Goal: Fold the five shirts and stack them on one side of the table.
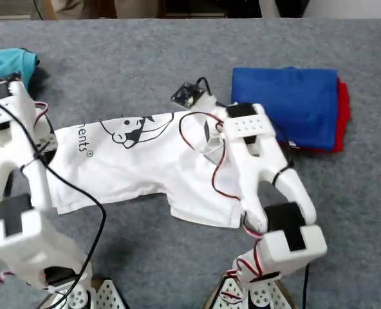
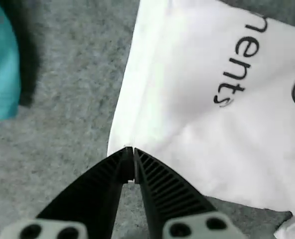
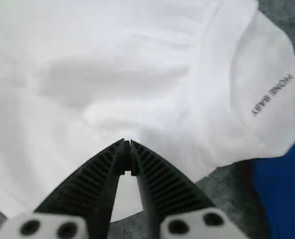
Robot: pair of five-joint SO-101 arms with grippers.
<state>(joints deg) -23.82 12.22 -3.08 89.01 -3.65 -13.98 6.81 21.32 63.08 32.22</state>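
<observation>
Teal shirt: a soft teal cloth shirt (image 1: 10,64) lies in a bunch near the left gripper, on its outer side, and does not touch it.
Left gripper: the left gripper (image 2: 132,152) has its black ridged fingers pressed together. It pinches one corner of the white shirt.
White shirt: a big white cloth shirt with black letters and a black drawing (image 1: 145,161) lies spread out flat between the two grippers. It has soft wrinkles. One short sleeve sticks out along the edge nearer the arms. The letters are close to the left gripper.
Right gripper: the right gripper (image 3: 127,144) has its black fingers pressed together too. It pinches a small fold of the white shirt, just beside the round collar (image 3: 252,74).
Blue shirt: a blue cloth shirt folded into a neat square (image 1: 287,103) lies just past the right gripper, next to the collar.
Red shirt: a folded red cloth shirt (image 1: 343,109) lies under the blue one, and its edge peeks out.
Table: a fuzzy grey table top (image 1: 145,51) is under all the shirts.
</observation>
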